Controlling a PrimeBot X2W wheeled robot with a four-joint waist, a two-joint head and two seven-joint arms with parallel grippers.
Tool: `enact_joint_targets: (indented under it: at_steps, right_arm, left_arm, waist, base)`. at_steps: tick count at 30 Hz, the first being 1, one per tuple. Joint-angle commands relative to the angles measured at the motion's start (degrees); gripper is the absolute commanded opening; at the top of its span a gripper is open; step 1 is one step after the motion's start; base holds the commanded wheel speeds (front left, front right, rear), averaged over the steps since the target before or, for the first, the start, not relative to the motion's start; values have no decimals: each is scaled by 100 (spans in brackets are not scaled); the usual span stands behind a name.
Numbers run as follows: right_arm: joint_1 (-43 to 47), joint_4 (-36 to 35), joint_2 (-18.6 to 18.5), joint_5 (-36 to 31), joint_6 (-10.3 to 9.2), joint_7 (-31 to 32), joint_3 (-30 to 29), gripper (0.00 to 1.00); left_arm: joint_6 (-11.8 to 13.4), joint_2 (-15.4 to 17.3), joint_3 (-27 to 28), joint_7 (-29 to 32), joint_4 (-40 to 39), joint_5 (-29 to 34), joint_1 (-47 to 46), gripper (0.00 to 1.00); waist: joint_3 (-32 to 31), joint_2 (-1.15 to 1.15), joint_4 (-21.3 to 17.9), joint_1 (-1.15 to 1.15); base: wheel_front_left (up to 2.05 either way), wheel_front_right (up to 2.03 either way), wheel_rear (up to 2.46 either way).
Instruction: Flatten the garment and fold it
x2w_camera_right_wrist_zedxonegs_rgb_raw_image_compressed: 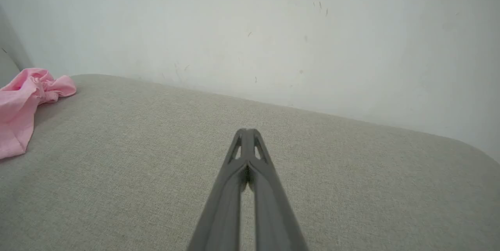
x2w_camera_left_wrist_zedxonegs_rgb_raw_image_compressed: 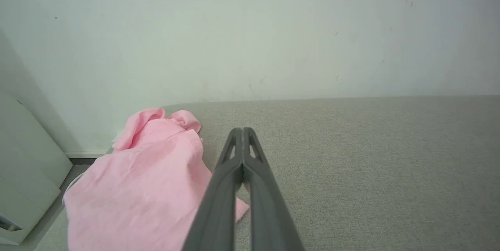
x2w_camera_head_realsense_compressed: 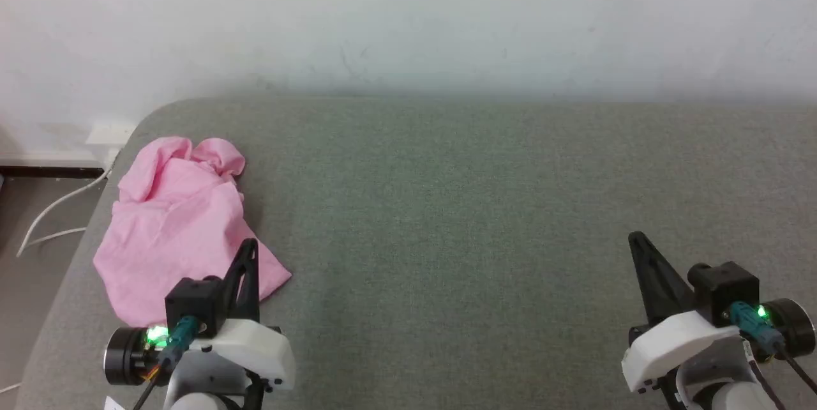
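The garment point(x2w_camera_head_realsense_compressed: 179, 231) lies bunched at the left corner of the desk point(x2w_camera_head_realsense_compressed: 479, 205), by its edge, so the left pincer point(x2w_camera_head_realsense_compressed: 249, 247), closed and empty like the right pincer point(x2w_camera_head_realsense_compressed: 636, 241), might drag it overboard or pinch several layers.

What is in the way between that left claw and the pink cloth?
Nothing visible is. The left gripper, its fingers closed together, is close by the near right corner of the crumpled pink garment, which lies on the grey padded surface; no object lies between them.
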Motion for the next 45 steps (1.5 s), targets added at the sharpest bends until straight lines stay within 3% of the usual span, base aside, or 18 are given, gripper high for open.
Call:
enact_joint_targets:
  at_steps: [1, 35, 36, 45]
  right_arm:
    - [-84, 8, 22, -25, -11, 4, -1, 0]
    - [-84, 8, 22, -25, -11, 4, -1, 0]
    - [0, 0, 0, -13, 0, 0, -1, 100]
    - [-8, 12, -3, 26, 1, -44, -16, 100]
  left_arm:
    - [38, -12, 21, 1, -26, 37, 34, 0]
    - [38, -12, 21, 1, -26, 37, 34, 0]
    - [0, 0, 0, 0, 0, 0, 0, 100]
    - [56, -1, -75, -60, 42, -45, -23, 100]
  waist:
    - [0, 0, 0, 0]
    - [0, 0, 0, 0]
    - [0, 0, 0, 0]
    - [2, 0, 34, 0]
  base:
    - [0, 0, 0]
    - [0, 0, 0]
    - [0, 0, 0]
    - [0, 0, 0]
